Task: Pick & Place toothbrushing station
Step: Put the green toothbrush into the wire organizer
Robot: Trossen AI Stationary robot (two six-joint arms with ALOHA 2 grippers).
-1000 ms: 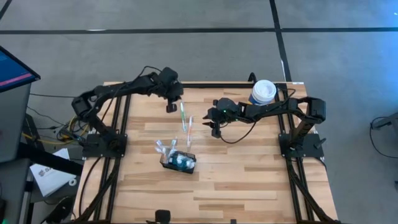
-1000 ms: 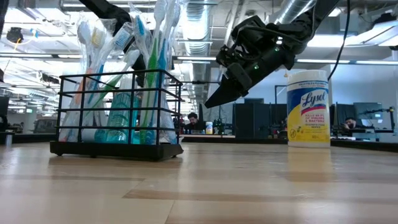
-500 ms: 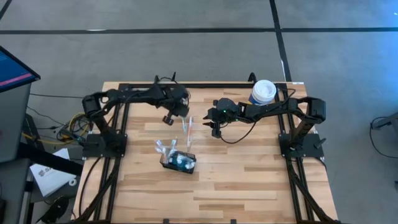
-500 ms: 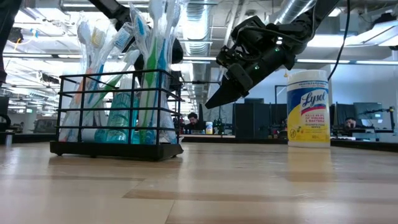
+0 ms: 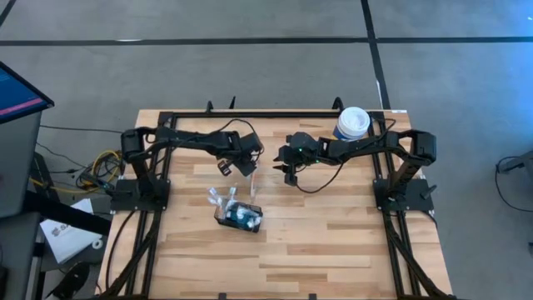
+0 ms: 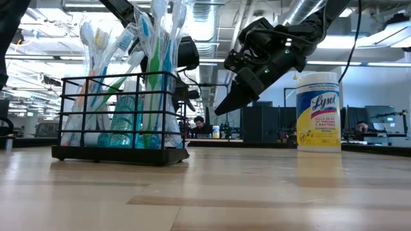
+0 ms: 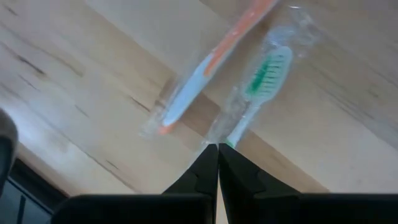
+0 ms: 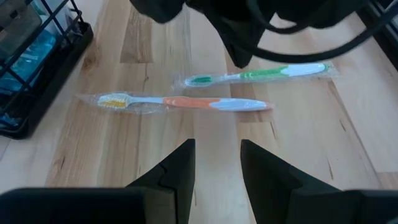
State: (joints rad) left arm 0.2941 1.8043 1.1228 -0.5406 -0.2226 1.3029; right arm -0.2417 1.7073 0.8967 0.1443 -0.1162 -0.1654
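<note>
Black wire walls mark the toothbrushing station [image 5: 239, 215], standing on the near-middle of the wooden table [image 5: 333, 242], packed with upright brushes. My left gripper [image 7: 217, 148], fingers pressed together, hangs over the green toothbrush [image 7: 258, 87] beside the orange toothbrush [image 7: 205, 68]. My right gripper [image 8: 216, 163], fingers apart, hovers just right of them. Behind stands a wipes canister [image 5: 352, 122].
</note>
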